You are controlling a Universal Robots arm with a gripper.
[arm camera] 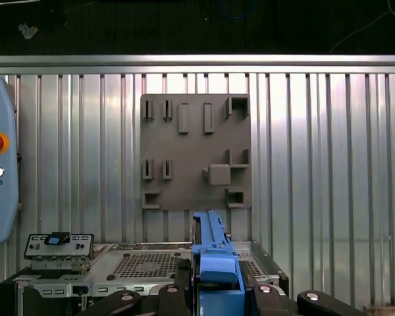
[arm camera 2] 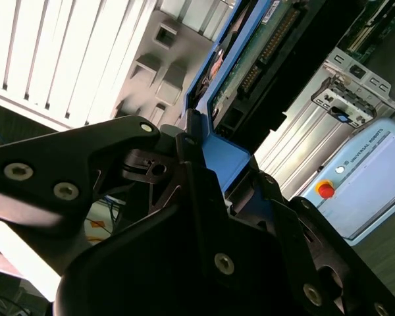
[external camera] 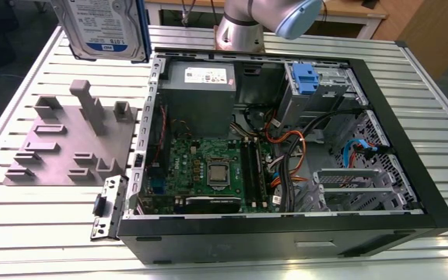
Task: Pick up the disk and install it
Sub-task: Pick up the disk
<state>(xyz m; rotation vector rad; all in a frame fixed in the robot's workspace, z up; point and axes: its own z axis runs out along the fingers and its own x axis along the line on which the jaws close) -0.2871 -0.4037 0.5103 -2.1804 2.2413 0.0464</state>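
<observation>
One disk (external camera: 103, 26) | held upright, long axis vertical, label toward exterior view | tool (arm camera: 216, 280) clamped on its edge

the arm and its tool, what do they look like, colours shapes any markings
The silver-grey tubular metal arm has smooth rounded segments and a pale blue round joint cap. In the first wrist view the matte black tool is built of flat, angular link plates dotted with small silver screw heads.
</observation>
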